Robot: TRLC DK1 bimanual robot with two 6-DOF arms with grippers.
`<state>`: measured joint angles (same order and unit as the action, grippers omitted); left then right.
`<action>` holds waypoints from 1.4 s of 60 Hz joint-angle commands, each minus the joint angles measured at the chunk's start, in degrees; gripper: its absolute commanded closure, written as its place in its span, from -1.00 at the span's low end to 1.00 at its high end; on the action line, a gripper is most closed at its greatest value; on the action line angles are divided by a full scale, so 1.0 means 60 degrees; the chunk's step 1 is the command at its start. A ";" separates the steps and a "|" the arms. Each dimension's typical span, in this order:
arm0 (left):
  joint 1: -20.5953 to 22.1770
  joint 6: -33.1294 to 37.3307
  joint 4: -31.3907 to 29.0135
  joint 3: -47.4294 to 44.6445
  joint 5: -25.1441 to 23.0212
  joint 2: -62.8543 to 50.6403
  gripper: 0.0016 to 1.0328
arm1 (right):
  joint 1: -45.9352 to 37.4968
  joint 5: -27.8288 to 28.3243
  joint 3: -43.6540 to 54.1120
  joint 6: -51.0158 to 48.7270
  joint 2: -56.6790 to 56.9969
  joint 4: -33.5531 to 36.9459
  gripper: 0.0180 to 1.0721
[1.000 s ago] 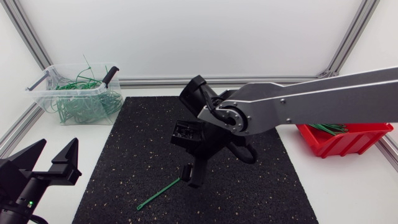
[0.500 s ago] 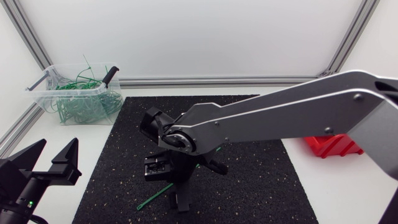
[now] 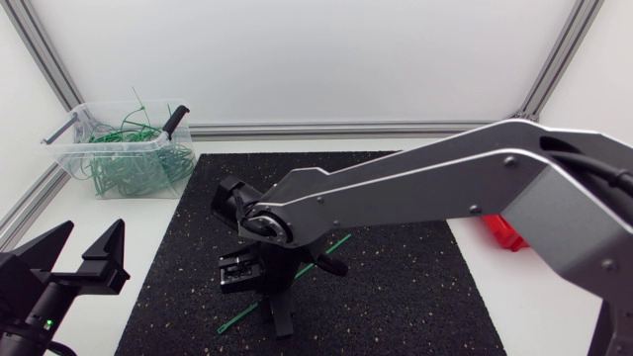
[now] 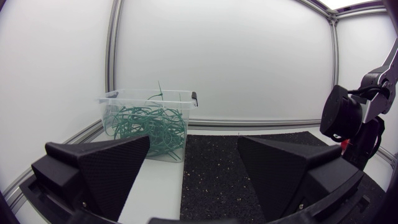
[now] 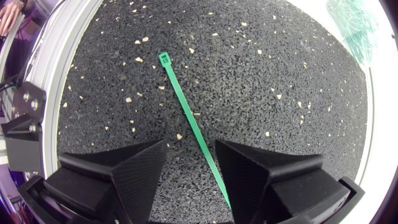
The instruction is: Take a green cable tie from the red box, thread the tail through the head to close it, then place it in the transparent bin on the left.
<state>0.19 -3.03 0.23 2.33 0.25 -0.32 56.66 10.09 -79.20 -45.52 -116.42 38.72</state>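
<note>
Right gripper (image 5: 191,144) hangs low over the black mat (image 3: 425,287), lower centre of the head view, claw half open with the green cable tie (image 5: 185,109) lying flat between its fingers, untouched. Best play: drop straight, pinch mid-strap, leave head and tail free for threading. Left gripper (image 3: 92,229) sits released, lower left.

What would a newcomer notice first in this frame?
The big silver right arm stretches across the black mat from the right. Its gripper is open over a single green cable tie lying flat on the mat. Next comes the clear bin stuffed with green ties, just past the mat's far left corner, and the left gripper, open and holding nothing at the front left.
</note>
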 commanded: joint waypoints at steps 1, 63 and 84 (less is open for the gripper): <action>0.0086 -0.0096 -0.0287 -0.0359 -0.0071 -0.0108 -0.91 | 0.0004 0.0003 -0.0233 -0.0295 -0.0328 0.0095 0.07; 0.0072 -0.0096 -0.0287 -0.0344 -0.0057 -0.0108 -0.91 | -0.0318 0.0047 0.0309 -0.0500 0.0082 -0.0154 0.89; 0.0159 -0.0096 -0.0302 -0.0344 -0.0057 -0.0050 -0.91 | -0.0933 -0.0319 0.1745 0.0921 0.2514 -0.1502 0.89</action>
<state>0.45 -3.03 0.21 2.33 0.27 -0.32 51.90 9.13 -71.90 -43.11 -105.75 31.48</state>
